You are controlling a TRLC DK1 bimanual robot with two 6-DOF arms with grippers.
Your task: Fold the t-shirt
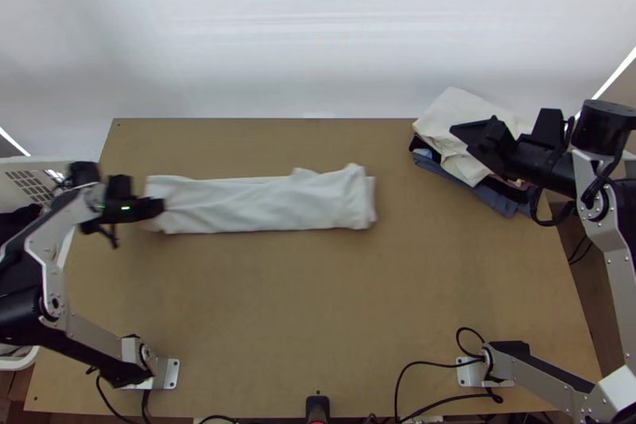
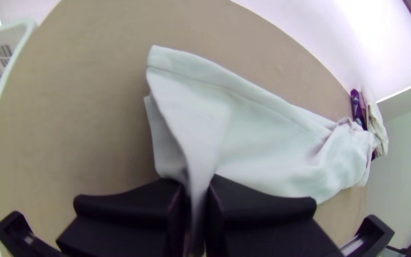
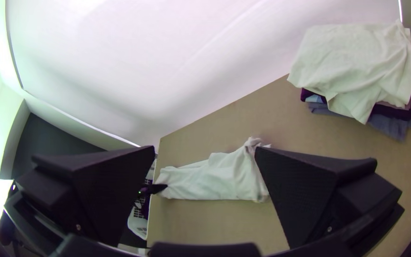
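- The white t-shirt (image 1: 262, 205) lies on the left and middle of the table (image 1: 318, 305) as a long, narrow strip, running from my left gripper (image 1: 159, 208) toward the middle. I judge the lengthwise folding done and the shortening folds still to do.
- My left gripper has its fingers closed on the strip's left end, with a ridge of cloth pinched up between them. I cannot tell whether every layer is in that pinch; in the left wrist view the layers spread apart just beside it.
- My right gripper (image 3: 204, 151) has its fingers wide apart with nothing between them. From the top view I place it by the stack of folded clothes (image 3: 353, 66), at the table's far right.
- I expect this cloth to handle light, soft and limp: nothing fragile, but no stiffness to hold a fold. The layers may slide over one another, so a shallow pinch could bring up the top one alone.
- The left end is a sound place to hold, best gripped deep through all layers and near the middle of that short edge, so the corners don't droop.
- The right end is rumpled, with a small bump on its far edge; I'd smooth that before stacking cloth on it.
- Next, I'd carry the left end low and slowly over toward the right; going fast could skew the strip.
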